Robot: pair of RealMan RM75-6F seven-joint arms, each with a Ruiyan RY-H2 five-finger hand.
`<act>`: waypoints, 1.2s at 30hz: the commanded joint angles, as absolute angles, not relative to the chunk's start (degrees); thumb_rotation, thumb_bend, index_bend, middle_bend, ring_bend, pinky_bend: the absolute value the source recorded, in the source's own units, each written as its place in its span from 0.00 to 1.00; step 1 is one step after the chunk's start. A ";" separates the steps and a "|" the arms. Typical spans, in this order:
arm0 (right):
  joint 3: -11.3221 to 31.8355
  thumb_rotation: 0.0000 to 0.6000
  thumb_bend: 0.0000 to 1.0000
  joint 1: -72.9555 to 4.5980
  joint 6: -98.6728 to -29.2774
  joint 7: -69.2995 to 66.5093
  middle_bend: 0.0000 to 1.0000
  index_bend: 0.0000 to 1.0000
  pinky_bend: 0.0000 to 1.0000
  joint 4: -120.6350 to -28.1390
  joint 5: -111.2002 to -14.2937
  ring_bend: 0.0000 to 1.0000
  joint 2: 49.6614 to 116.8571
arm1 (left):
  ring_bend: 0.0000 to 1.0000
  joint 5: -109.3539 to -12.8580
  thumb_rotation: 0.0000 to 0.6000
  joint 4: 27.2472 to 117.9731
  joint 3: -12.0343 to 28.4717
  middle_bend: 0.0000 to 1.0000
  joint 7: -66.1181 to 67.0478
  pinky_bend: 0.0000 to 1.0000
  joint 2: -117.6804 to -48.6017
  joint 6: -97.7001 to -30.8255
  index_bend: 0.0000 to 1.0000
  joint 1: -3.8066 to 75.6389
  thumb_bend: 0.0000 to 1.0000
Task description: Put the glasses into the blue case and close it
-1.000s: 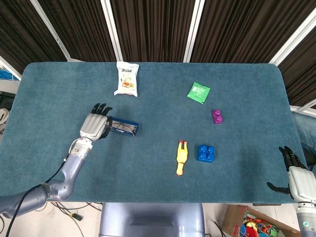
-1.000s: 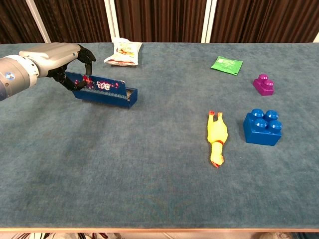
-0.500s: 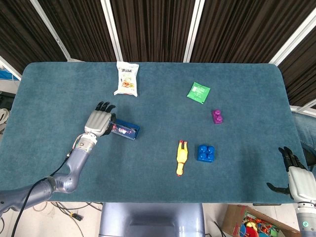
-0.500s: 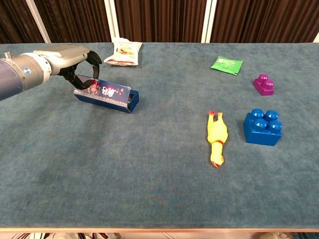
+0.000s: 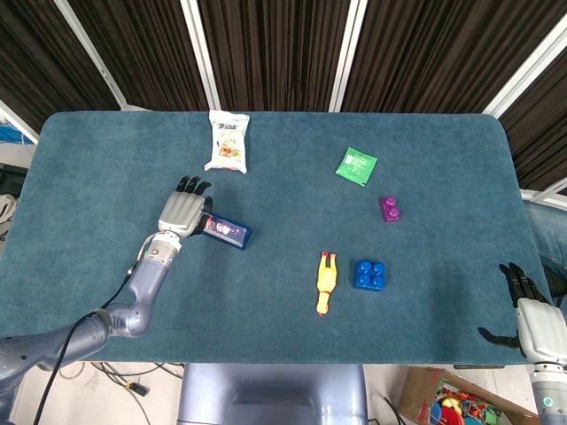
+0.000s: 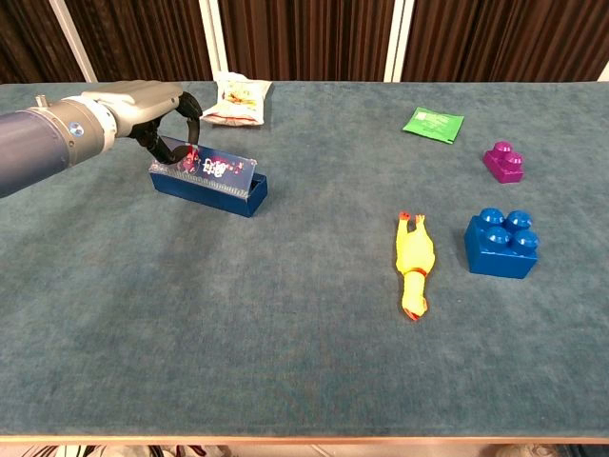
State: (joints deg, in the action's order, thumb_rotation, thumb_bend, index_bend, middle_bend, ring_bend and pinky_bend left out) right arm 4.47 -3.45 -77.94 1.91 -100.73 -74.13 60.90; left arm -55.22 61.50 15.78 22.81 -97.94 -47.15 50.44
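The blue case [image 5: 227, 233] [image 6: 211, 179] lies on the left half of the table, its patterned lid still tilted up, partly open over the base. My left hand [image 5: 182, 212] [image 6: 143, 105] curls over the case's left end and holds the lid there between fingers and thumb. The glasses are hidden from both views. My right hand [image 5: 532, 320] hangs off the table's near right corner, fingers apart and holding nothing; the chest view does not show it.
A snack bag [image 5: 228, 142] [image 6: 233, 98] lies behind the case. A green packet [image 5: 356, 166] [image 6: 433, 124], a purple brick [image 5: 389, 209] [image 6: 503, 161], a blue brick [image 5: 369, 274] [image 6: 501, 243] and a yellow rubber chicken [image 5: 327, 282] [image 6: 414, 262] sit to the right.
My left hand has swung the case's lid from upright partway down towards the base, and the hand has shifted right and slightly farther back, the case slightly right and nearer. The right hand has not moved.
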 commanded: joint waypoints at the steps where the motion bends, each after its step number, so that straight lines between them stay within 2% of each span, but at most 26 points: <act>1: 4.47 1.00 0.19 -3.44 -77.94 1.93 0.00 0.00 0.27 -100.72 -74.10 0.12 60.91 | 0.00 -54.70 1.00 59.51 16.22 0.13 22.83 0.00 -99.06 -46.43 0.52 51.51 0.47; 19: 4.35 1.00 0.19 -3.47 -77.71 2.01 0.00 0.00 0.27 -100.87 -73.96 0.12 60.79 | 0.00 -52.37 1.00 51.76 16.86 0.13 23.66 0.00 -103.52 -43.82 0.50 54.82 0.47; 23: 4.36 1.00 0.19 -3.49 -77.64 2.00 0.00 0.00 0.27 -100.90 -73.90 0.12 60.77 | 0.00 -52.09 1.00 49.91 16.98 0.13 24.00 0.00 -104.73 -43.69 0.35 55.48 0.47; 25: 4.37 1.00 0.19 -3.49 -77.65 1.97 0.00 0.00 0.27 -100.91 -73.90 0.12 60.75 | 0.00 -51.95 1.00 49.30 16.96 0.12 24.14 0.00 -105.13 -43.53 0.24 55.65 0.47; 28: 4.39 1.00 0.19 -3.49 -77.61 1.85 0.00 0.00 0.27 -100.91 -73.83 0.12 60.71 | 0.00 -51.27 1.00 48.52 16.92 0.10 24.73 0.00 -105.64 -43.10 0.11 55.80 0.47; 31: 4.37 1.00 0.19 -3.50 -77.60 1.83 0.00 0.00 0.27 -100.89 -73.89 0.12 60.69 | 0.00 -50.42 1.00 48.15 17.18 0.08 25.55 0.00 -105.93 -43.14 0.04 55.98 0.46; 36: 4.40 1.00 0.19 -3.50 -77.58 1.70 0.00 0.00 0.27 -100.82 -73.83 0.12 60.70 | 0.00 -51.08 1.00 49.23 17.75 0.07 26.42 0.00 -105.02 -45.86 0.03 56.12 0.42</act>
